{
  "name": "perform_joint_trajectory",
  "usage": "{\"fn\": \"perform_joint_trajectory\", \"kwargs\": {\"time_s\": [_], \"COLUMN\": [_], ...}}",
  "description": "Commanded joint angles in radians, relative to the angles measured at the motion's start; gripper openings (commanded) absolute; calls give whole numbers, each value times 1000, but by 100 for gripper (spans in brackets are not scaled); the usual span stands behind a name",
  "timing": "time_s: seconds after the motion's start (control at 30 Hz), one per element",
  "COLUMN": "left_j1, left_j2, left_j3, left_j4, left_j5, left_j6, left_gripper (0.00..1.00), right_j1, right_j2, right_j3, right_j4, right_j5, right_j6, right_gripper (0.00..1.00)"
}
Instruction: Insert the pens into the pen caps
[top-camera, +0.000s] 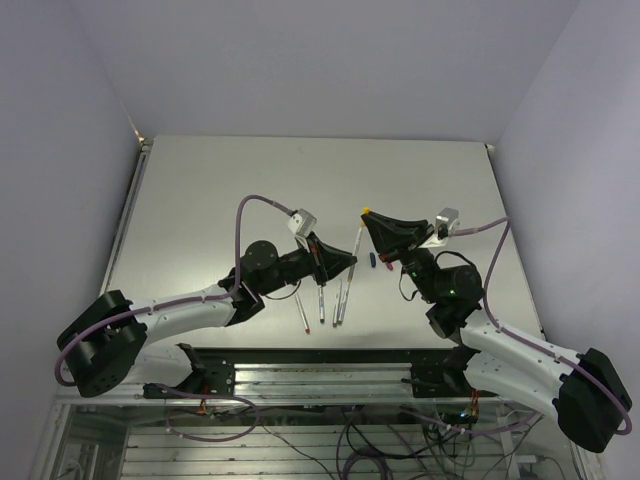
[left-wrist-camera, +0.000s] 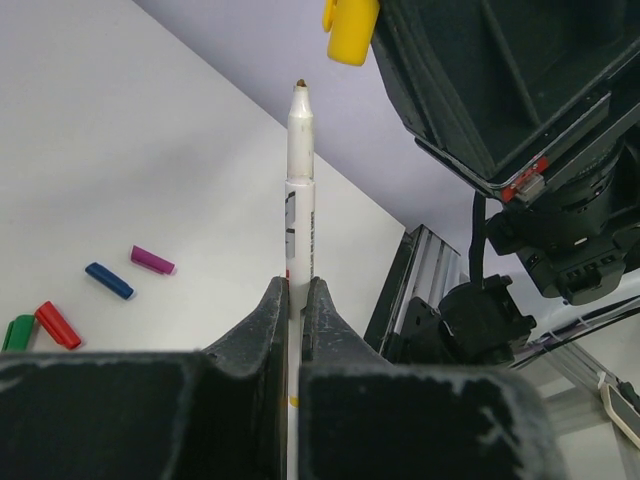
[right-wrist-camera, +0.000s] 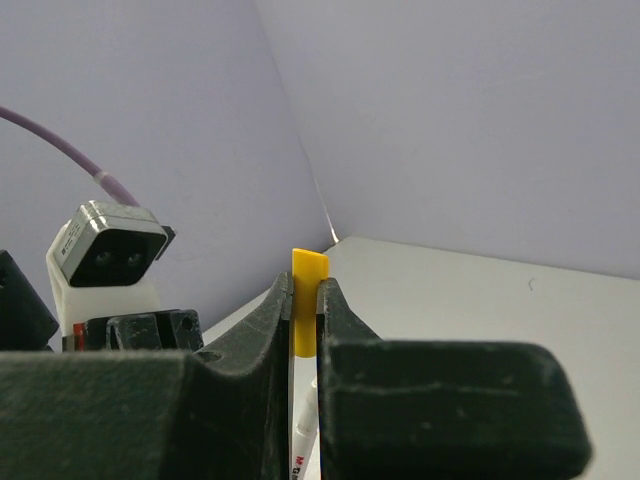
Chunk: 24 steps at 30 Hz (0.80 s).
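My left gripper (left-wrist-camera: 297, 290) is shut on a white pen (left-wrist-camera: 300, 200) and holds it upright, bare dark tip up. Just above and right of that tip hangs the yellow pen cap (left-wrist-camera: 350, 28). My right gripper (right-wrist-camera: 305, 290) is shut on this yellow cap (right-wrist-camera: 308, 300), and the held pen (right-wrist-camera: 305, 440) shows below it between the fingers. From above, the left gripper (top-camera: 352, 262) and right gripper (top-camera: 367, 216) meet at mid-table, with the pen (top-camera: 357, 243) reaching up toward the cap (top-camera: 366, 211). Pen tip and cap are apart.
The purple cap (left-wrist-camera: 152, 260), blue cap (left-wrist-camera: 108, 280), red cap (left-wrist-camera: 58, 325) and green cap (left-wrist-camera: 18, 332) lie loose on the table. Other pens (top-camera: 321, 298) lie side by side near the table's front edge. The right arm's body (left-wrist-camera: 520, 120) looms close on the right.
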Motion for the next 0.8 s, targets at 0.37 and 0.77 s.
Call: {"fn": "perform_joint_trajectory", "kwargs": {"time_s": [0.37,0.77], "left_j1": [1,0], "left_j2": [-12,-23], "left_j3": [-1,-20], "left_j4": [74,108], "left_j5": [39,-16], "left_j6": [10,9], "left_gripper": [7,7], "right_j1": [-2,-3], "right_j2": [27,4], "right_j3": [-17,-48], "right_j4": [49,43], "right_j5": [23,4], "right_j6": [-3,59], "right_gripper": [0,0]}}
